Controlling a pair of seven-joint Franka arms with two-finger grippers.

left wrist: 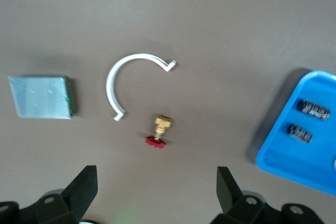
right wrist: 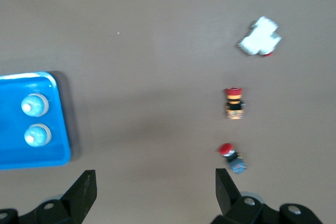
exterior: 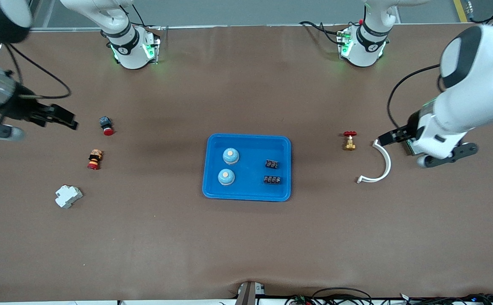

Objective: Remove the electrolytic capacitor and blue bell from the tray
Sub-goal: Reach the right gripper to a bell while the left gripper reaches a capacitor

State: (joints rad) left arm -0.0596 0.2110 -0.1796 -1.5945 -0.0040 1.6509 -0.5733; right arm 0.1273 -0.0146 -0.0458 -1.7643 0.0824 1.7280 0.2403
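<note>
At the right arm's end of the tabletop (exterior: pixel 153 254), the right gripper (exterior: pixel 62 118) hangs in the air over bare brown surface, its fingers (right wrist: pixel 84 195) spread wide with nothing between them. Just beside it lies a blue-bodied push button with a red cap (exterior: pixel 106 125). Nearer to the front camera than that is a second push button with a red cap and yellow band (exterior: pixel 94 159), and nearer again a white plastic block (exterior: pixel 68 196).

In the middle of the tabletop sits a blue tray (exterior: pixel 247 195). Two pale blue bells (exterior: pixel 230 156) stand in the tray on the side toward the right arm's end, one nearer to the front camera than its twin, apart from each other. Two small black capacitors (exterior: pixel 272 164) lie in the tray on the side toward the left arm's end, likewise one nearer to the camera than the other.

Toward the left arm's end, a brass valve with a red handwheel (exterior: pixel 349 141) stands on the tabletop, and beside it lies a white curved plastic clip (exterior: pixel 382 163). The left gripper (exterior: pixel 392 136) hovers high above the tabletop, its fingers (left wrist: pixel 84 192) fully apart and holding nothing. The left wrist view also shows a pale grey-green rectangular pad (left wrist: pixel 40 96) on the tabletop near the clip.
</note>
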